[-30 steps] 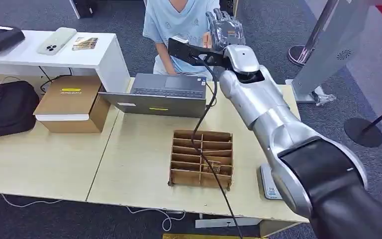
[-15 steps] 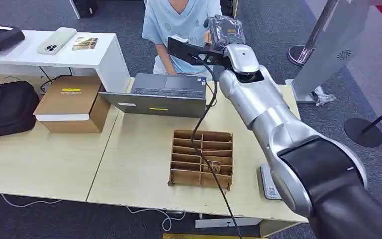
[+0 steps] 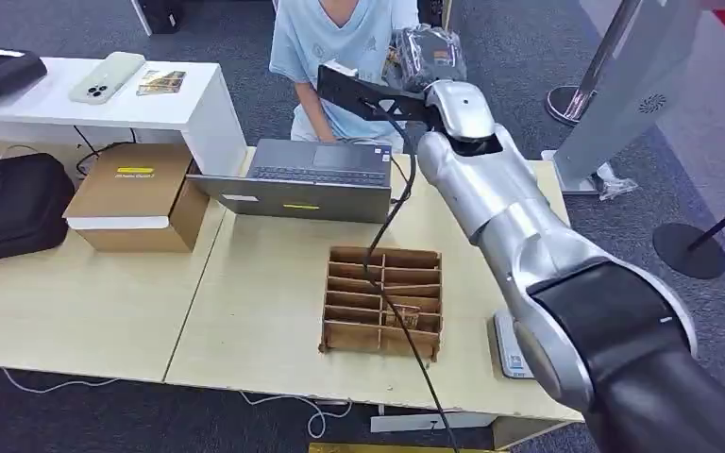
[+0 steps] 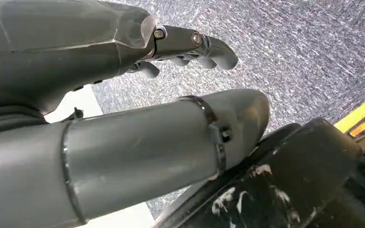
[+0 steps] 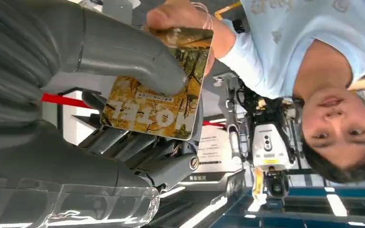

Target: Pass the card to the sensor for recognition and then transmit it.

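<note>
Since a second ago the right hand [image 3: 425,52] has curled its fingers in and stayed almost in place before the person [image 3: 340,42] seated beyond the bench [image 3: 255,311]; nothing on the bench has shifted. Seen from the right wrist, that hand [image 5: 123,71] pins the card [image 5: 157,102] between its thick thumb and the darker fingers beneath, and the person's fingers [image 5: 171,16] still pinch the card's far edge. So the card sits in two grips at once, its face toward the wrist camera, its free end pointing away from the palm and toward the person.

Judging from this, the handover is the step in hand: the release turns on the person's fingers letting go while the thumb keeps its grip. Open air lies past the far edge of the bench, with the laptop [image 3: 311,179] below and the divided box [image 3: 382,302] well apart, nearer the robot.

At the left wrist, the left hand [image 4: 185,47] hangs over carpet, fingers open and extended, holding nothing, far from the exchange, so the right arm alone serves here.
</note>
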### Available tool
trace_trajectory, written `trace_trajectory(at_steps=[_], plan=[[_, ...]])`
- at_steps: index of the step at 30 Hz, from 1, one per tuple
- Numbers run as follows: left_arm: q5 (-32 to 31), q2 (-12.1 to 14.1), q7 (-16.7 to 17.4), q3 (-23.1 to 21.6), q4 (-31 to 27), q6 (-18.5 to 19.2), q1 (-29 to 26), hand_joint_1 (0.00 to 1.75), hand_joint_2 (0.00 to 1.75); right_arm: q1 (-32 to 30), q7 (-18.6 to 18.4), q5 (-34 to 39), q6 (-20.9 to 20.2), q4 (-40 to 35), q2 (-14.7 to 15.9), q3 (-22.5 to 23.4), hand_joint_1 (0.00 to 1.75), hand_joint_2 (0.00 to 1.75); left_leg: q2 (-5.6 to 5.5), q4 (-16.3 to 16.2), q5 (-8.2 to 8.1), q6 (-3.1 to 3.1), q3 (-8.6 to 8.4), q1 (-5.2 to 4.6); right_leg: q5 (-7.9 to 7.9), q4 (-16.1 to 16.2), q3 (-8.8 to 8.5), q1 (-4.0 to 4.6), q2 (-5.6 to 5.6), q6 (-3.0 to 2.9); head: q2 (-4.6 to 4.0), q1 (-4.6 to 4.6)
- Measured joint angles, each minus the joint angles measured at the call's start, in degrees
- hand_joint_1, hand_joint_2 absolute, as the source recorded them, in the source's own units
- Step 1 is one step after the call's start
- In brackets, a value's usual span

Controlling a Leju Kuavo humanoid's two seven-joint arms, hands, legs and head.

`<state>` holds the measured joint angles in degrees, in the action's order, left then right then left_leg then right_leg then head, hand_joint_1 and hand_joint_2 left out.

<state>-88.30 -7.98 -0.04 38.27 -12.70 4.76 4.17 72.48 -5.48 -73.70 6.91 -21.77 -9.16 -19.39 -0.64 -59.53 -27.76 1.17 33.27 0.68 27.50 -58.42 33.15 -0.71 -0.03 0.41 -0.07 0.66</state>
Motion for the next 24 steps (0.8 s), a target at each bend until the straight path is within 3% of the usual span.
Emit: trace_trajectory(at_steps=[7, 13, 16, 21, 24], plan=[[0.00, 0.00, 0.00, -0.50, 0.00, 0.00, 0.02, 0.00, 0.00, -0.16, 4.79, 1.73, 5.29, -1.47, -1.25, 1.20, 1.75, 1.75, 0.01, 0.01, 0.00, 0.00, 0.00, 0.01, 0.00, -0.01, 0.01, 0.01, 0.01, 0.00, 0.00, 0.00], [0.13, 0.00, -0.02, -0.74, 0.00, -0.02, -0.01, 0.00, 0.00, -3.05, 11.17, 9.69, 7.76, -8.90, -2.71, 2.78, 1.75, 1.75, -0.01, 0.01, 0.00, 0.00, 0.00, 0.01, 0.01, 0.00, 0.01, 0.01, -0.02, 0.00, 0.00, 0.04], [0.28, 0.04, -0.17, -0.72, 0.00, -0.13, -0.26, 0.00, 0.00, -6.48, 12.65, 18.20, 3.27, -17.17, -2.69, 3.54, 1.75, 1.75, 0.00, 0.01, 0.00, 0.00, 0.01, 0.01, 0.01, 0.01, 0.03, 0.01, -0.01, 0.00, 0.00, 0.00], [0.39, 0.30, -0.94, -0.72, 0.00, -0.13, -0.81, 0.00, 0.00, -11.79, 14.33, 46.56, -16.55, -32.66, 0.16, 5.48, 1.75, 1.75, -0.04, -0.02, -0.01, -0.01, 0.06, -0.01, 0.01, 0.06, 0.07, 0.00, -0.06, 0.01, 0.00, 0.00], [0.50, 0.48, -1.01, -0.70, 0.00, -0.15, -1.08, 0.00, 0.00, -14.24, 16.33, 64.74, -26.66, -39.61, 4.12, 7.02, 1.75, 1.75, -0.07, -0.05, -0.01, -0.02, 0.09, -0.01, -0.01, 0.11, 0.05, -0.01, -0.11, 0.03, 0.00, 0.00]])
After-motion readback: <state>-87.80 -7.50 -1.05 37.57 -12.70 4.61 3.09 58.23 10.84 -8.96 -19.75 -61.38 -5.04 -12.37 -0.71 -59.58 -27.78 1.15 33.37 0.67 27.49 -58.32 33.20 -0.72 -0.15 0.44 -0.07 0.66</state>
